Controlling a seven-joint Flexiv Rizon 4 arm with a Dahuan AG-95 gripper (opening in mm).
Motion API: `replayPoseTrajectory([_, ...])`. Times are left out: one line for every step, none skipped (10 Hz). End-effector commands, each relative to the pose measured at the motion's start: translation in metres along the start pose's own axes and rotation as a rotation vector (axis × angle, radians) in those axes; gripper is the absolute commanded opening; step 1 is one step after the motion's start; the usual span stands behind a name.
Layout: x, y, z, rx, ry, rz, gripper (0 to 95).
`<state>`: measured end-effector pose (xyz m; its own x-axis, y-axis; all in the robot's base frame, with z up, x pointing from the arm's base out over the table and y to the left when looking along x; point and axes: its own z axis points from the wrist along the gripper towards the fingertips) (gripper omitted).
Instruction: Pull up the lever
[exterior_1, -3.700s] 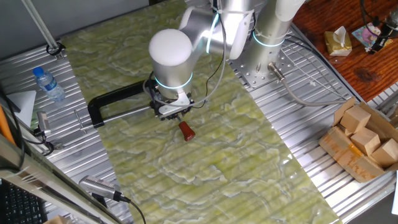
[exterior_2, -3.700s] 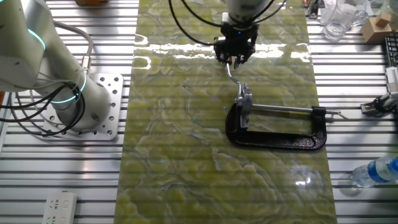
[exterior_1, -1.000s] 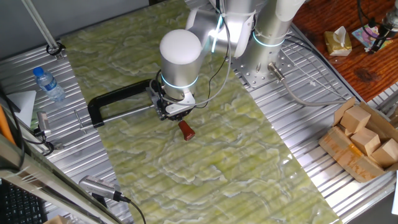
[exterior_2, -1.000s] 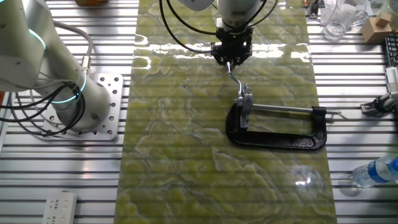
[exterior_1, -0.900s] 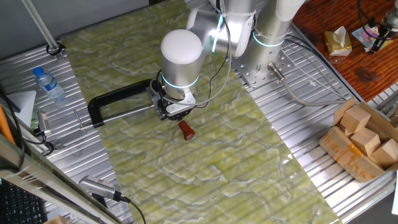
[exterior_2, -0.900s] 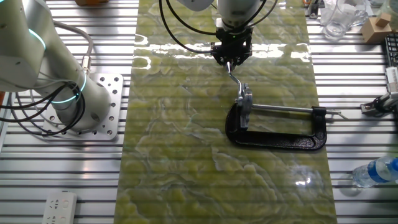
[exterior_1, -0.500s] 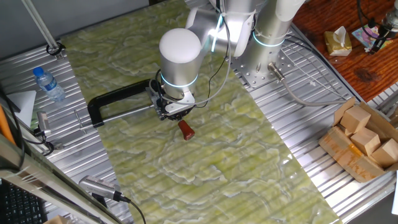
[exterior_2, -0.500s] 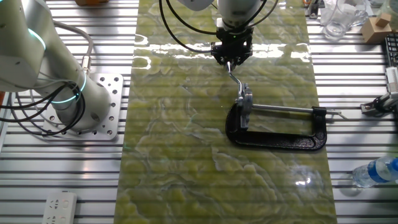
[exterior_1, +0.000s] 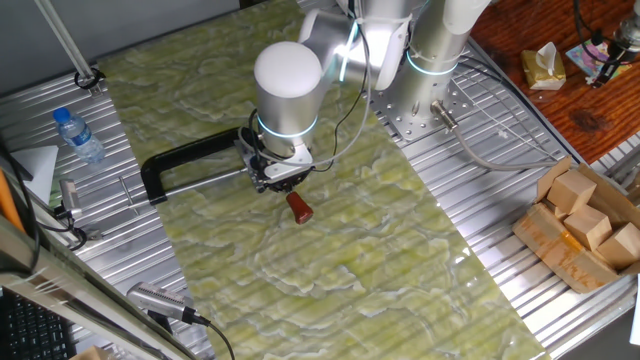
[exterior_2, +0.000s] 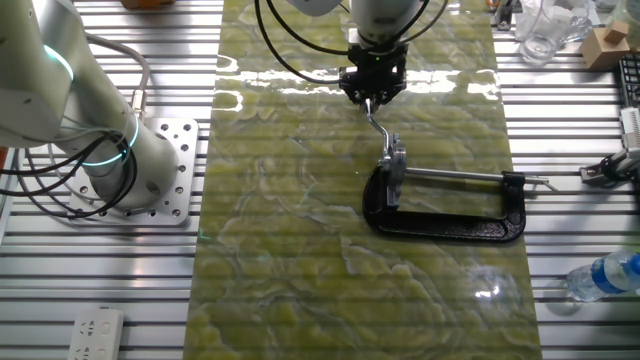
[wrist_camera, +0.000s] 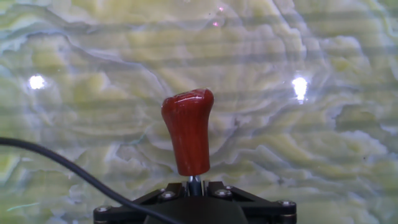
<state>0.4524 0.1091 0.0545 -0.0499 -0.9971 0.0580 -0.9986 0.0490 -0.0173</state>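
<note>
- End effector (exterior_1: 283, 183) is closed on the thin metal rod of the lever (exterior_1: 298, 207), just behind its red-brown knob, at the screw end of the black clamp (exterior_1: 190, 157) lying on the green counter (exterior_1: 380, 260).
- Judging by this, the grasp is made and the pull is under way or about to begin; next comes a steady upward swing about the hinge.
- Hand view shows the knob (wrist_camera: 188, 130) poking out beyond the fingers, though the pads are hidden.
- Other fixed view alone shows the bent rod (exterior_2: 376, 122) reaching the hinge.
</note>
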Motion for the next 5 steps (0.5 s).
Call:
replayPoseTrajectory([0.0018,-0.0005,-0.0166,0.002,0.001,0.003,0.0])
replayPoseTrajectory([0.002,-0.0006,-0.0181,0.002,0.0,0.004,0.0])
replayPoseTrajectory([0.0021,-0.0006,-0.0195,0.002,0.0,0.004,0.0])
replayPoseTrajectory([0.0023,-0.0006,-0.0215,0.003,0.001,0.004,0.0])
replayPoseTrajectory([0.0027,-0.0007,-0.0238,0.004,0.0,0.006,0.0])
